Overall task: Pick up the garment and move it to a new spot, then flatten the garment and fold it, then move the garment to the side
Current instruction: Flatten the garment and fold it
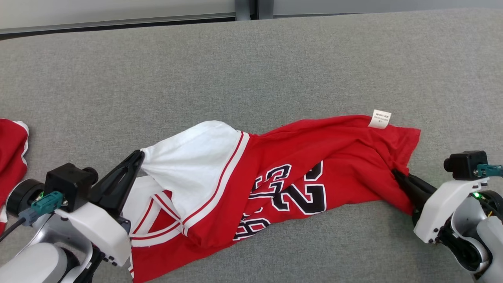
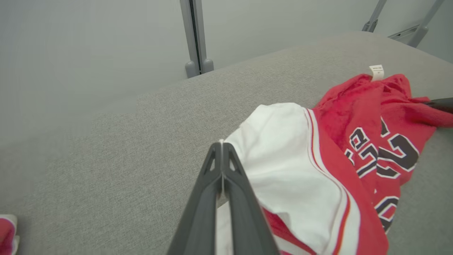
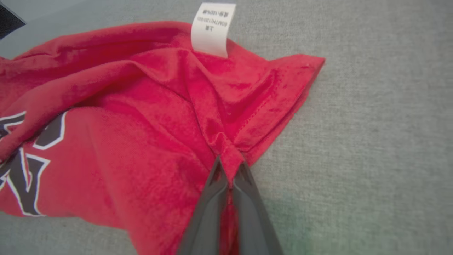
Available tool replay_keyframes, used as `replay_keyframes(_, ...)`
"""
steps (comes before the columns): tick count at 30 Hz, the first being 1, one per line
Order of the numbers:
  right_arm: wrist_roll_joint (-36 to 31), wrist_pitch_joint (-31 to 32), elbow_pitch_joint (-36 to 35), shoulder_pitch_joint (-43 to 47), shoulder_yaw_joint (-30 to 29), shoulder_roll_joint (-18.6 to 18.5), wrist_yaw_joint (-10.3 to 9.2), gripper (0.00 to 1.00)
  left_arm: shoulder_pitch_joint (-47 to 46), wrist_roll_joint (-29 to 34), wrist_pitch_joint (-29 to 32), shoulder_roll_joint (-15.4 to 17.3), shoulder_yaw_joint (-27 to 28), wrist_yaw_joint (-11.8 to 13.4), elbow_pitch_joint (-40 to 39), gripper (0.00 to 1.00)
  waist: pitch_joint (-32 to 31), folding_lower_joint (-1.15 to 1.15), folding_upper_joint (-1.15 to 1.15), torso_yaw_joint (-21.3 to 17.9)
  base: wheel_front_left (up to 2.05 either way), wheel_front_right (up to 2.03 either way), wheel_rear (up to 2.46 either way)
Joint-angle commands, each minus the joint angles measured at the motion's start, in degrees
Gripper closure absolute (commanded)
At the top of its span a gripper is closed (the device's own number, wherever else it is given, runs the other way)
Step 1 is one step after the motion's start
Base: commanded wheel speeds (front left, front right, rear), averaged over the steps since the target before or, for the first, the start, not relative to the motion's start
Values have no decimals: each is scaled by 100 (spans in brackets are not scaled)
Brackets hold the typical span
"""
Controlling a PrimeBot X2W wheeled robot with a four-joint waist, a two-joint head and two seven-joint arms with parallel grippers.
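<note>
The garment [image 1: 298, 165] is a red jersey with white trim and black numerals, lying crumpled and stretched across the grey table [image 1: 251, 63]. A white panel [image 1: 192, 165] bulges at its left end, and a white care label [image 1: 380, 118] sticks up at its right end. My left gripper [image 1: 138, 156] is shut on the white panel's edge [image 2: 226, 145]. Pinching a fold of red cloth [image 3: 230, 156] at the right end, my right gripper [image 1: 396, 173] is shut too. The jersey [image 2: 354, 148] sags between the two grippers.
Another red and white piece of cloth [image 1: 11, 145] lies at the table's left edge, beside my left arm. A grey wall with a vertical post [image 2: 194, 39] stands behind the table's far edge. Bare grey table surface stretches beyond the jersey.
</note>
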Motion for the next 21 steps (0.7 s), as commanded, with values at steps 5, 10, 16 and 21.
replay_keyframes(5, 718, 321, -737, 435, -605, -209, -14, 0, 310, -126, -47, 342, 205, 259, -230, 100, 77, 0, 0, -33, 0, 0, 0)
replay_keyframes(10, 1565, 601, -1015, 381, -1292, -289, -8, 0, 357, -108, -48, 457, 247, 309, -359, 100, 173, 0, 0, 78, 0, 0, 0)
replay_keyframes(16, 2125, 1007, -643, 6, -1635, -332, -8, 0, 148, 7, -7, 350, 157, 227, -347, 100, 341, 0, 0, 292, 0, 0, 0)
replay_keyframes(21, 2212, 1091, -220, -342, -1670, -245, -8, 0, 12, 74, 8, 224, 81, 138, -259, 100, 463, 0, 0, 458, 0, 0, 0)
